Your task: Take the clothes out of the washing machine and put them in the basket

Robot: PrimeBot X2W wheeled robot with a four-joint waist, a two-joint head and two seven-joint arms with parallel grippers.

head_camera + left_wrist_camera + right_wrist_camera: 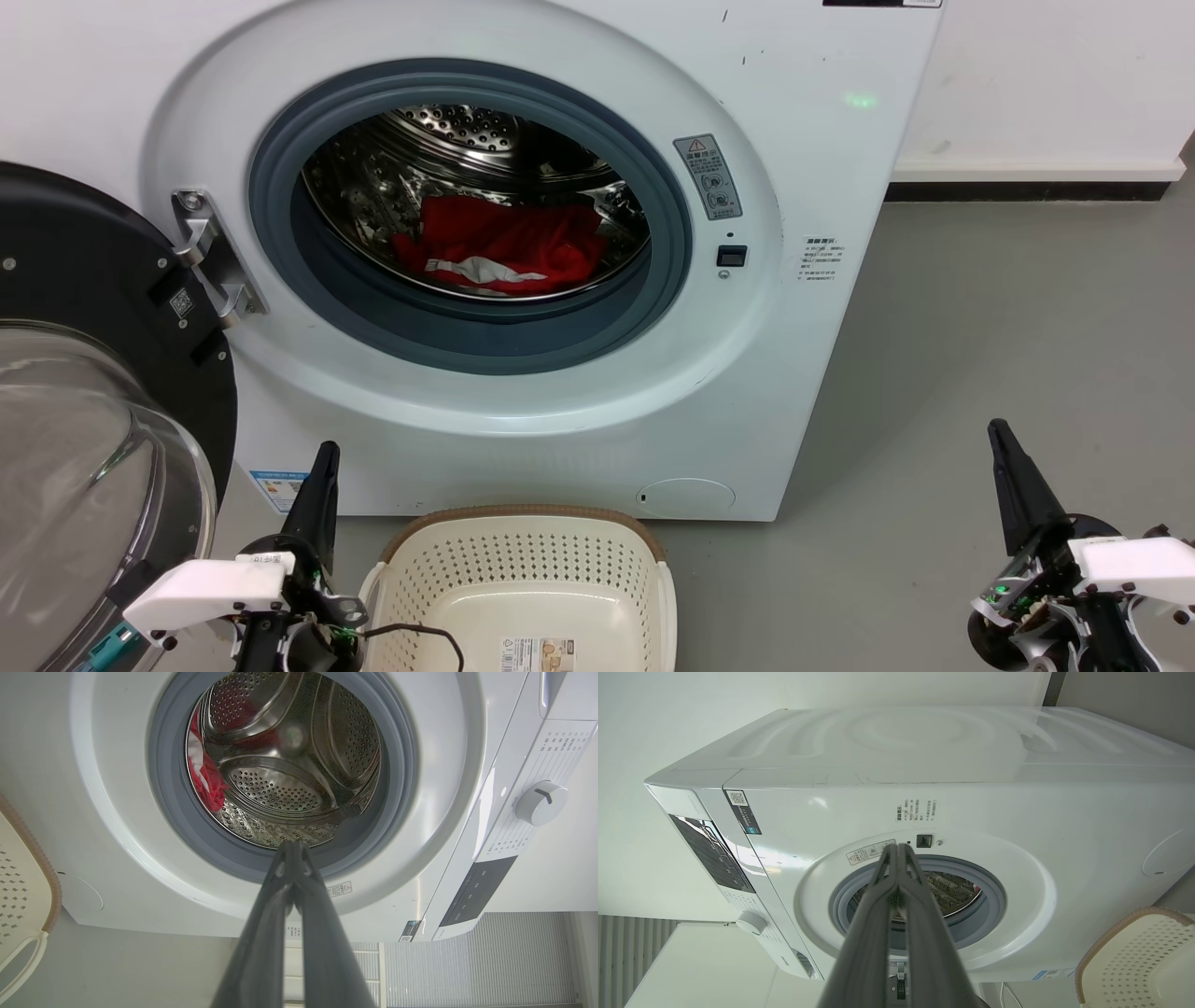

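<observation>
The bright red soft fabric garment with white trim (504, 245) lies crumpled on the floor of the perforated steel drum (467, 126) inside the large white front-loading washing machine (579, 439), long axis left to right, a white band along its near side; folds hide its outline and any print. The small cream perforated plastic basket with brown woven-look rim (523, 523) stands just near of the machine, its near end cut off, as is the open black-framed glass door (103, 411) at left. The left gripper (324, 462) and right gripper (1004, 446) flank the basket, fingers clenched together on nothing, pointing toward the machine
</observation>
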